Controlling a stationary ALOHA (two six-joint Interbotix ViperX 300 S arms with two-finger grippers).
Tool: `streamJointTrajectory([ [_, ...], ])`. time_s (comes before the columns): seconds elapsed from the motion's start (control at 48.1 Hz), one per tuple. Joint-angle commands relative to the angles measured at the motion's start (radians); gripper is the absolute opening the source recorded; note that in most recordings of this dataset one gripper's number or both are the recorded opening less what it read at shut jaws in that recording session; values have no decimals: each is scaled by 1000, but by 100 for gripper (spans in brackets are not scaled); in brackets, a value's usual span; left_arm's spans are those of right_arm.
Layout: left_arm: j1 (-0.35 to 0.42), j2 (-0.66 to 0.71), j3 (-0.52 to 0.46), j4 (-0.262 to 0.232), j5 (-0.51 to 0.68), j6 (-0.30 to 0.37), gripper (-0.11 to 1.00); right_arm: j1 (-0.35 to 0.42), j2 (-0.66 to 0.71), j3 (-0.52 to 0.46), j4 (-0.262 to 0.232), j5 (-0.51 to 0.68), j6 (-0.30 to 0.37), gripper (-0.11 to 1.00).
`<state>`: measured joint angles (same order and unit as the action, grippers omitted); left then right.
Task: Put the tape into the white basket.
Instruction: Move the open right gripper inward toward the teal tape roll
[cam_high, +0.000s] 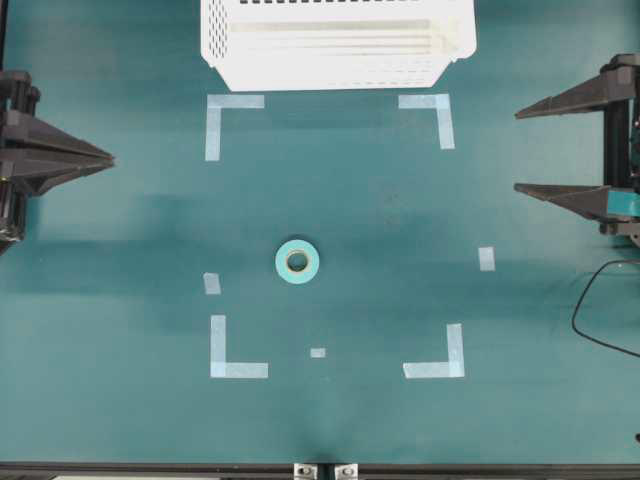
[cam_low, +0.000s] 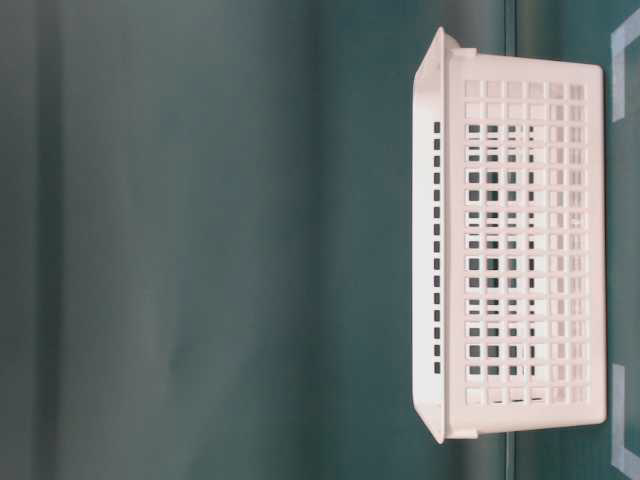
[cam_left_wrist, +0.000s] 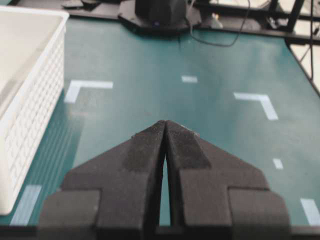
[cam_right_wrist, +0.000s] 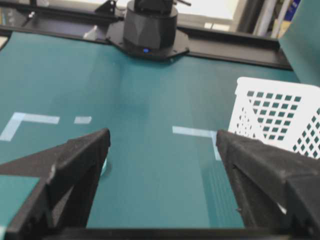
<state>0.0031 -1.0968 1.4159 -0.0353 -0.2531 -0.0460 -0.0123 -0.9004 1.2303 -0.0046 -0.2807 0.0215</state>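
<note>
the right gripper (cam_high: 518, 150) stands spread wide and empty at the mat's right edge; the left gripper (cam_high: 108, 158) is pinched closed on nothing at the left edge. well apart from both, the tape (cam_high: 297, 262) lies flat mid-mat, with the white basket (cam_high: 338, 72) at the far edge. the roll looks light, stiff and hard to damage; take hold across its rim, or one finger through the core.

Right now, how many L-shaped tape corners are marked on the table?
4: upper left, upper right, both just below the white basket; lower left and lower right. None seems hidden.
</note>
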Motion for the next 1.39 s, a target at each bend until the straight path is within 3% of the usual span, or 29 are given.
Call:
streamJointTrajectory([
  [0.0, -2, -14, 11, 3, 25, 0, -11, -2, 28, -34, 0, -3, 2, 96],
  [0.291, -2, -94, 37, 5, 150, 3, -11, -2, 166, -97, 0, 23, 35, 96],
  [0.727, 3, -173, 118, 5, 166, 3, -11, 0, 288, -183, 0, 106, 55, 96],
  [1.101, 14, -175, 124, 6, 181, 2, -11, 6, 350, -213, 0, 106, 57, 96],
  [1.371, 38, -206, 141, 6, 196, -6, -11, 8, 420, -259, -2, 141, 94, 96],
])
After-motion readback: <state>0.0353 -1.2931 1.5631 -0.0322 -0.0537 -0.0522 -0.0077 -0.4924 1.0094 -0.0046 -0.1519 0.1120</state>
